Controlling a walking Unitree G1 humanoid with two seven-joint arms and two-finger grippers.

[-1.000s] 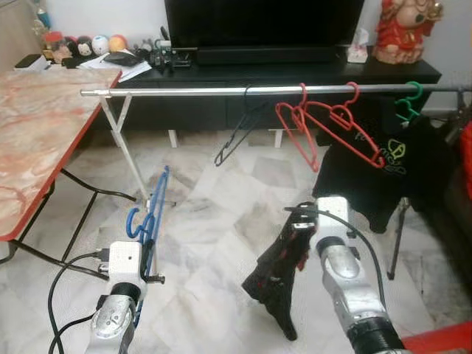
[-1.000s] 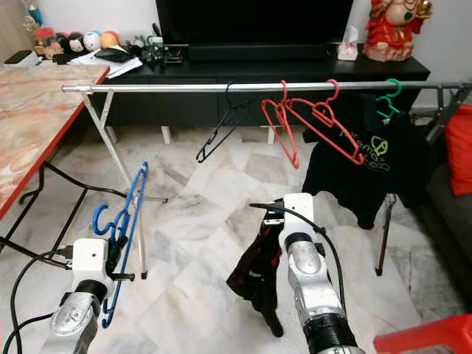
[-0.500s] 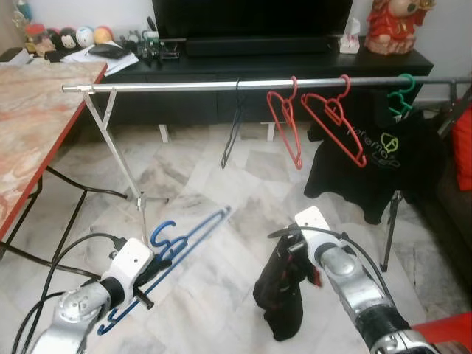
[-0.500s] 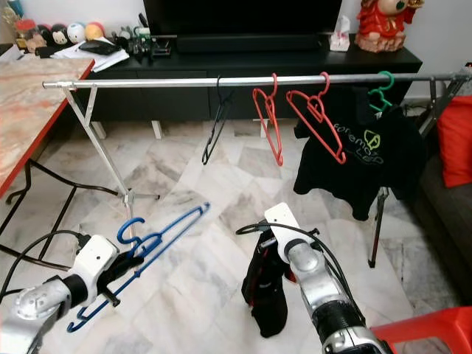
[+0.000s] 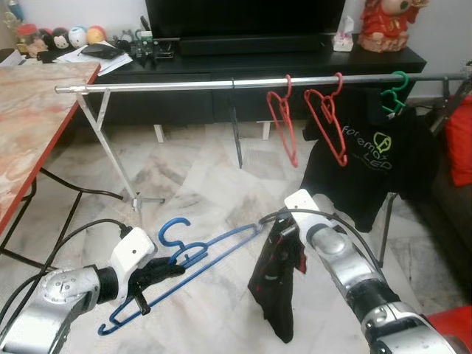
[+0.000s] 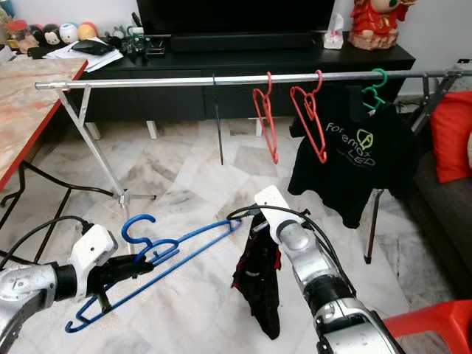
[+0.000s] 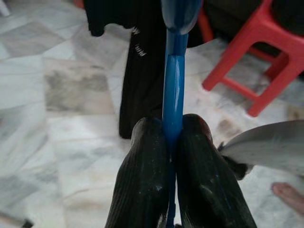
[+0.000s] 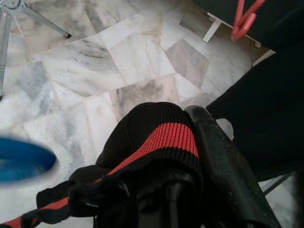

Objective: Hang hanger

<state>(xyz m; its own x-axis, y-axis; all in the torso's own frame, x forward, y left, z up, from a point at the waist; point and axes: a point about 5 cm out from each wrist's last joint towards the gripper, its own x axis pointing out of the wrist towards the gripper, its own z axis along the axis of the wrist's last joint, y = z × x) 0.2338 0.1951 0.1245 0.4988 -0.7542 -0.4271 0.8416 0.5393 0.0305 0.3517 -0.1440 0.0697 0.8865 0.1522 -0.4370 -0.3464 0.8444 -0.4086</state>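
My left gripper (image 5: 156, 270) is shut on a blue hanger (image 5: 203, 252), low on the left. The hanger lies tilted, its long end reaching right to the black garment (image 5: 271, 289). In the left wrist view both fingers (image 7: 142, 166) pinch the blue hanger (image 7: 174, 114). My right gripper (image 5: 285, 237) is shut on that garment, which has a red band (image 8: 159, 138) and hangs limp above the floor. A silver clothes rail (image 5: 169, 85) crosses the room ahead. It carries a black hanger (image 5: 237, 125), two red hangers (image 5: 285, 125) and a green hanger with a black T-shirt (image 5: 383, 158).
A marble-look table with a red edge (image 5: 33, 140) stands at the left. A black TV console (image 5: 258, 63) runs behind the rail. A red stool (image 5: 451, 332) sits at the lower right and a red cushion (image 5: 462, 140) beside it. A person's foot (image 7: 290, 195) rests on the floor.
My left gripper has swung the blue hanger from upright to a low sideways tilt, its end now at the garment. The right arm lowered the garment slightly. The camera has shifted.
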